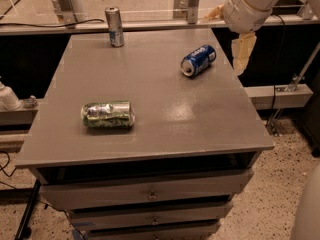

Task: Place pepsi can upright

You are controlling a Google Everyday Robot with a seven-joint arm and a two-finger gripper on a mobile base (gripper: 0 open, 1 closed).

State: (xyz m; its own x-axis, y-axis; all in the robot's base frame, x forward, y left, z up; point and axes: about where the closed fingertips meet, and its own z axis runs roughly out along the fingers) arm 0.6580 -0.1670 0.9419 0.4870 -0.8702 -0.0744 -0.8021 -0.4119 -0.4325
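The pepsi can (198,60) is dark blue with white lettering. It lies on its side at the right rear of the grey table (150,129), its silver end facing front-left. My gripper (226,42) hangs off the white arm above the table's right rear edge, just right of the can and apart from it. Its cream fingers (243,51) stand spread, and nothing is held between them.
A green-and-silver can (108,114) lies on its side at the front left. A tall slim silver can (115,26) stands upright at the back left. A rail with posts (192,4) runs behind the table. Drawers (150,196) sit below the top.
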